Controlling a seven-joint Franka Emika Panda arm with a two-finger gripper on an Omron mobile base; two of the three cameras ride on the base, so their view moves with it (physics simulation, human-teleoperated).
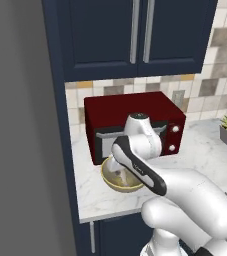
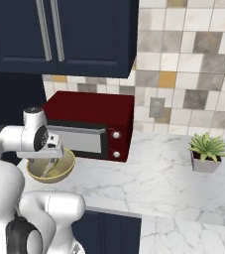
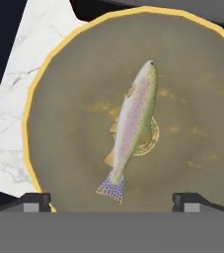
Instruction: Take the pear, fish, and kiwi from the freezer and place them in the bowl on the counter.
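The tan-yellow bowl (image 3: 192, 113) sits on the white marble counter (image 1: 200, 150), just in front of the microwave. The pale speckled fish (image 3: 133, 123) lies flat on the bowl's speckled floor, with its tail toward my fingers. My gripper (image 3: 111, 200) hangs straight above the bowl (image 2: 59, 171) and is open. Its two dark fingertips (image 3: 34, 200) stand wide apart, and nothing is held between them. From the left base view, my forearm covers much of the bowl (image 1: 116, 187). The pear and the kiwi are out of view.
A dark red microwave (image 1: 135, 112) stands right behind the bowl, under navy wall cabinets (image 2: 59, 34). A potted plant (image 2: 206, 151) sits further right on the counter. A tall navy panel (image 1: 20, 125) walls off the counter's left end.
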